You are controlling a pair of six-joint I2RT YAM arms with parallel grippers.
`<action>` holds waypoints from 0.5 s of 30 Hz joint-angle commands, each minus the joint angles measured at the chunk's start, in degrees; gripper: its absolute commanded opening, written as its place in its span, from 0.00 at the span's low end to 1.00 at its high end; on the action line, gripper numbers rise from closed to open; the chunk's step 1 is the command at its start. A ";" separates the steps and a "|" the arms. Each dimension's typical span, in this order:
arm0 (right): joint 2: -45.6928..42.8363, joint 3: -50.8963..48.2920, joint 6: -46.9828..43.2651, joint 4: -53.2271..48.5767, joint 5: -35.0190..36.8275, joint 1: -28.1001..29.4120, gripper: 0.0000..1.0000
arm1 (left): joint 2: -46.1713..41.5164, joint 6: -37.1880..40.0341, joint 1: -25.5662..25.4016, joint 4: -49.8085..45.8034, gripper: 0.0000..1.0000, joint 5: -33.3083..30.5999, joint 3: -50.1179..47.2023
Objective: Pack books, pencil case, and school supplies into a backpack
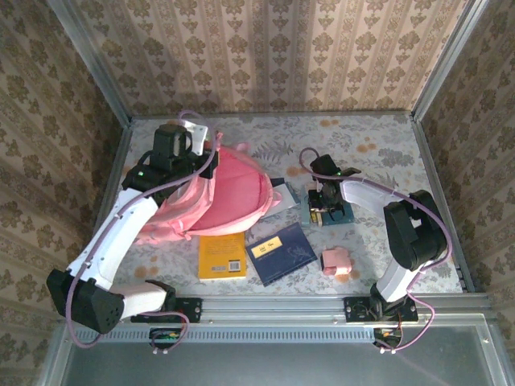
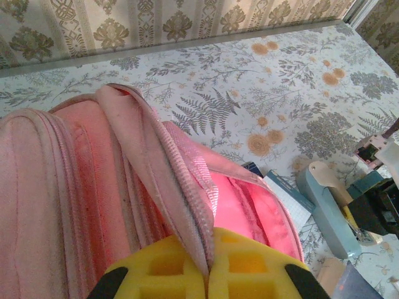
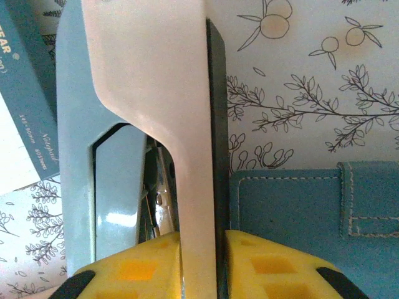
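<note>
Backpack's zippered edge clenched in left pincer (image 2: 209, 269); right pincer (image 3: 202, 252) grasping grey-teal pencil case.

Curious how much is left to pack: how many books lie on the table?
2: a yellow book near the front edge, and a navy book just right of it. Others may be hidden in the backpack.

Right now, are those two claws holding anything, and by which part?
The left gripper pinches the pink backpack by the zippered edge of its opening; the right gripper clamps the pencil case by its beige part.
</note>
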 commanded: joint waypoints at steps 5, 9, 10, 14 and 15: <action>0.95 -2.23 1.20 3.22 -0.86 -0.23 0.10 | -0.45 1.97 -0.42 2.78 0.04 -0.29 2.94; -2.28 -2.79 1.46 3.21 0.84 -0.19 0.06 | -0.12 2.07 -0.45 1.86 0.04 0.12 4.07; -3.37 -2.88 1.62 3.23 1.33 -0.25 0.04 | -0.11 2.02 -0.45 1.59 0.04 0.20 4.42; -9.45 -3.04 2.85 2.70 2.86 -0.25 0.00 | 0.31 2.14 -0.43 0.67 0.00 1.41 6.10; -11.26 -3.06 3.01 2.70 2.97 -0.19 0.00 | 0.70 2.23 -0.38 0.05 0.00 2.31 6.95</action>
